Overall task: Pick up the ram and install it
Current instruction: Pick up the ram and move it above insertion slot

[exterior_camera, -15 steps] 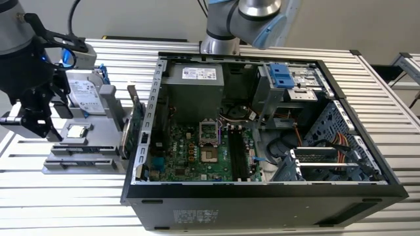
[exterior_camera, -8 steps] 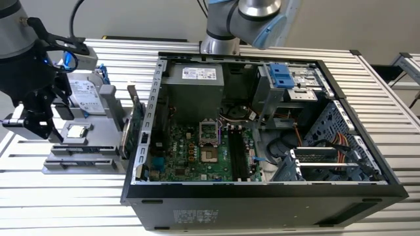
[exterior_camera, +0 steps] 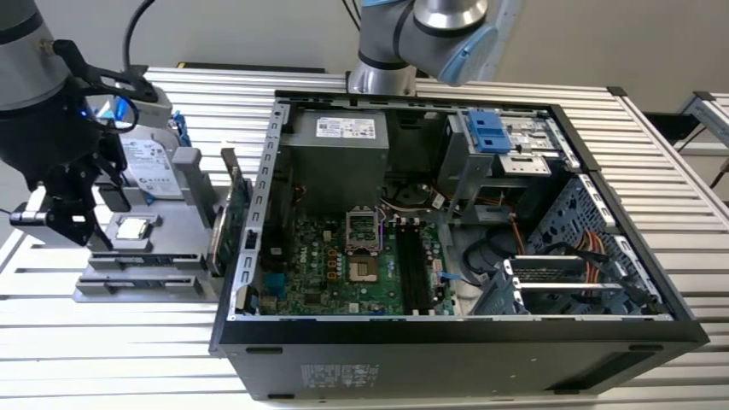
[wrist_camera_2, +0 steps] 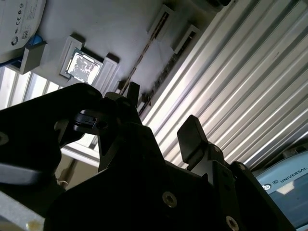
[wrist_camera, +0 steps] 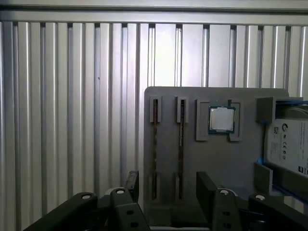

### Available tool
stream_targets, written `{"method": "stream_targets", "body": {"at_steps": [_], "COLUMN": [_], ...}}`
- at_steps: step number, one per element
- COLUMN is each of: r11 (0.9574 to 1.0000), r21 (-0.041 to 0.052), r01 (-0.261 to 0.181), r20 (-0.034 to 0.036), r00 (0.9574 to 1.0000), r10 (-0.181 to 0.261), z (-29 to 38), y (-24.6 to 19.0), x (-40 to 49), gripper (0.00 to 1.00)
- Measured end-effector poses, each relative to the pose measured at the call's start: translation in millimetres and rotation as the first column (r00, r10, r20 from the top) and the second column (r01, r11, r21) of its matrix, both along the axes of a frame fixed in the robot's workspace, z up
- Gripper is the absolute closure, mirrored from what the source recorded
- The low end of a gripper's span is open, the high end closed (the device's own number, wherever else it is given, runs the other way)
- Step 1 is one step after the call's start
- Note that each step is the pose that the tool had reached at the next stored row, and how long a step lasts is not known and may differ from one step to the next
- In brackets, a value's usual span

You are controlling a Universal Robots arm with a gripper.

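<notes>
Early stage of the pick. Shows the gripper [wrist_camera: 168, 178] spread wide and gripping nothing, hanging close to the grey holder [wrist_camera: 240, 163]. Finds the ram [wrist_camera: 155, 139] seated edge-up in a slot of that holder, just beside a second stick [wrist_camera: 181, 139], untouched and apart from the fingers [wrist_camera: 206, 185].

In the exterior view, places the holder at 9 o'clock of the open computer case [exterior_camera: 456, 337], the gripper at the holder's own 9 o'clock side, and the ram along its 6 o'clock edge. Leaves the long black memory slots [exterior_camera: 417, 266] on the motherboard [exterior_camera: 330, 273] apparently bare.

Judged as no grasp, no lift, no seating yet. Whole of the pick and the install outstanding.
</notes>
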State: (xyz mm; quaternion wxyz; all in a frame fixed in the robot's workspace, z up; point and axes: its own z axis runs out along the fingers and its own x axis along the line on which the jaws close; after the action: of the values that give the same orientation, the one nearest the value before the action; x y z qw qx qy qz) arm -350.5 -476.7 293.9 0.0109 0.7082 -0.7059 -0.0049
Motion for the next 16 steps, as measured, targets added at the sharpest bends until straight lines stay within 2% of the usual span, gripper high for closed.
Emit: {"method": "stream_targets", "body": {"at_steps": [16], "r11": [1.0], "r21": [-0.0002], "r01": [0.0], "r20": [-0.0001], "r00": [1.0], "r10": [0.0], "z": [-12.6], "y": [0.0], "x": [0.0], "gripper": [0.0]}}
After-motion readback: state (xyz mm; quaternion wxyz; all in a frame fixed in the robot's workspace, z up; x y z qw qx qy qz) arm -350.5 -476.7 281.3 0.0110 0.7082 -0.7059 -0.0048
